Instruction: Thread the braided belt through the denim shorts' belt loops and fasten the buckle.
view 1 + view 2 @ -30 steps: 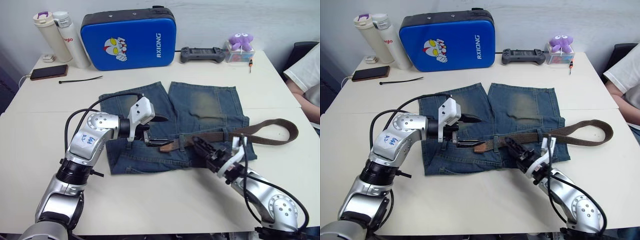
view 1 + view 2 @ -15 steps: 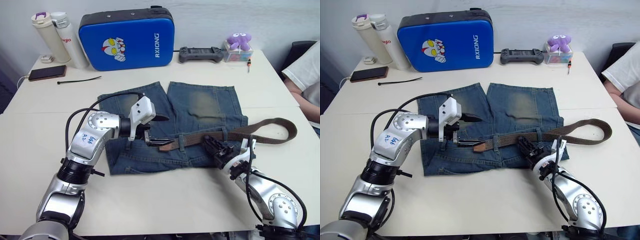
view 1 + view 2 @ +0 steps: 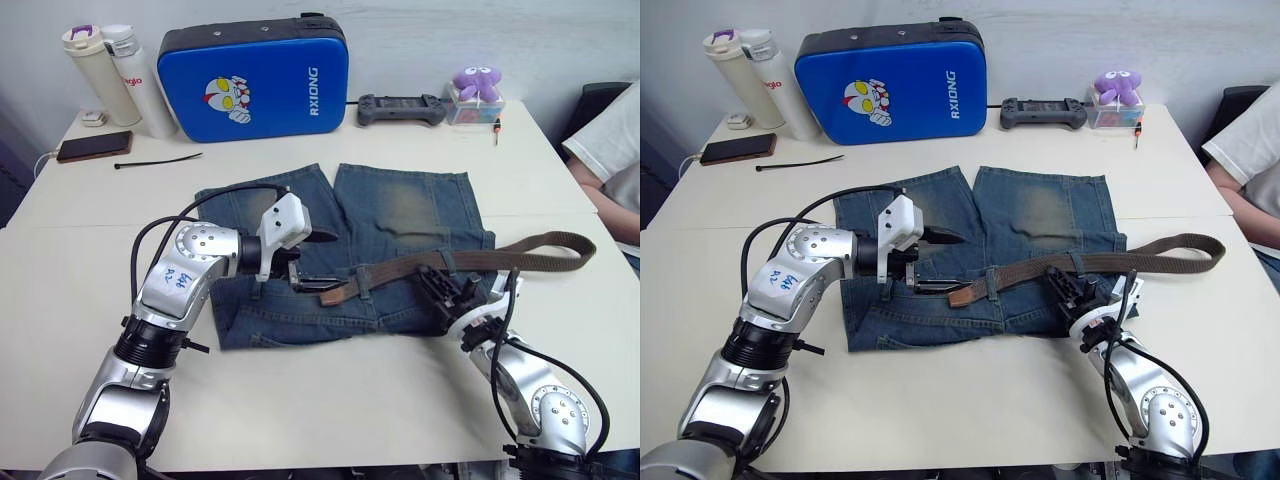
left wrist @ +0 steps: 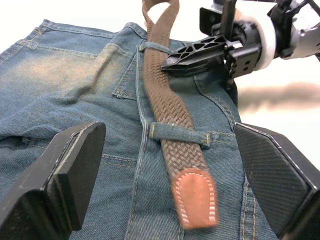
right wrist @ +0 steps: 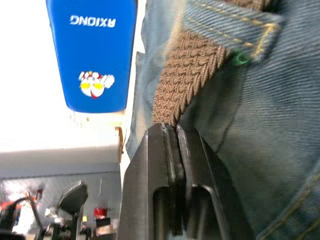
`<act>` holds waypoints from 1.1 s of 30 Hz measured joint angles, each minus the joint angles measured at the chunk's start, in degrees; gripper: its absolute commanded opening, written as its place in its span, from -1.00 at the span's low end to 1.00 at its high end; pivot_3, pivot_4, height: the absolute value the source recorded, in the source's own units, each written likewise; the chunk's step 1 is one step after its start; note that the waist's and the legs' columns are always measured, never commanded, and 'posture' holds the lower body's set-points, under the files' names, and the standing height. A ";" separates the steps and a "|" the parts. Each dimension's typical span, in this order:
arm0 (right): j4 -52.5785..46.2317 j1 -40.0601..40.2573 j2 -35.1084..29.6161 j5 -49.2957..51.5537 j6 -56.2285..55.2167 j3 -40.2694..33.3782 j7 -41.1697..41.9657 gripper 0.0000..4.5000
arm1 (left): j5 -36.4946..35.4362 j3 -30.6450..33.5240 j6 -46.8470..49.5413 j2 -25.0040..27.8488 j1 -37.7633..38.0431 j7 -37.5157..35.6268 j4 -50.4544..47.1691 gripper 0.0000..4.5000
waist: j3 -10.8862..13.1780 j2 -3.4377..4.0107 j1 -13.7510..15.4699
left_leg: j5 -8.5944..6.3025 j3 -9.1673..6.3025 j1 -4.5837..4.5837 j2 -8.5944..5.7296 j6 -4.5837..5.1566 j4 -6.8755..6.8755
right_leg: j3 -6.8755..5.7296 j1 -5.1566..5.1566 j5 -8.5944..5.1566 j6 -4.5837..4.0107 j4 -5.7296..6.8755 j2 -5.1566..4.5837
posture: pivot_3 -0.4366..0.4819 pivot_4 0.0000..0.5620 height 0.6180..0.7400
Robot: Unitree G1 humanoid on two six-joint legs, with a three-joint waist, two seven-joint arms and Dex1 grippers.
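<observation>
Nearest on the white tabletop (image 3: 330, 400), the right gripper (image 3: 436, 285) lies low over the waistband of the denim shorts (image 3: 400, 215), its jaws pressed together on the braided belt (image 3: 400, 268) (the wrist view shows the woven strap running straight into the closed black fingers (image 5: 172, 165)). The left gripper (image 3: 308, 262) hovers over the shorts' left half with its jaws wide apart, holding nothing; the belt's leather tip (image 4: 194, 197) lies between them. The belt passes under two belt loops (image 4: 180, 136) along the waistband, then trails off to the robot's right in a long fold on the tabletop. Farther back stand a blue hard case (image 3: 255, 75), two bottles (image 3: 110, 80) and a purple plush toy (image 3: 478, 83).
</observation>
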 measured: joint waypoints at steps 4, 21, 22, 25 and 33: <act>-0.57 0.02 -0.36 -0.04 1.36 0.86 -1.00 -0.97 | 0.01 0.01 0.00 0.27 0.00 -0.01 0.00 1.00 | 0.00 0.00 -0.10 | 0.00 0.00 0.00 0.01 0.00 -0.03 | 0.00 -0.01 0.00 0.00 0.00 0.01 | -0.05 -0.47 0.99; -1.09 -3.33 1.21 -1.42 7.61 10.68 -3.82 -0.97 | 0.06 0.01 0.07 1.16 0.04 0.01 -0.02 1.00 | 0.00 0.00 -0.29 | 0.02 0.00 0.07 0.02 -0.03 -0.09 | 0.01 -0.04 0.00 0.00 0.01 0.02 | -0.05 -0.47 0.99; -1.18 -3.51 0.70 -1.48 8.10 11.16 -3.82 -0.97 | 0.06 0.01 0.07 1.15 0.04 0.00 -0.02 1.00 | 0.00 0.00 -0.28 | 0.02 0.00 0.06 0.02 -0.03 -0.09 | 0.01 -0.04 0.00 0.00 0.01 0.02 | -0.05 -0.47 0.99; -1.55 -3.76 -0.12 -1.87 9.05 11.96 -3.82 -0.83 | 0.08 -0.01 0.06 1.08 0.04 -0.02 -0.01 1.00 | 0.00 0.00 -0.23 | 0.02 0.00 0.06 0.02 -0.03 -0.09 | 0.01 -0.04 0.00 0.00 0.00 0.02 | -0.05 -0.47 0.99; -8.31 -2.94 -15.06 -1.71 14.62 10.12 -0.56 0.70 | 0.12 -0.68 -0.49 0.79 -0.06 -1.23 1.04 1.00 | 0.03 0.03 0.14 | -0.01 -0.02 -0.06 -0.02 0.03 0.01 | -0.02 -0.04 0.00 0.00 -0.09 -0.04 | -0.05 -0.47 0.99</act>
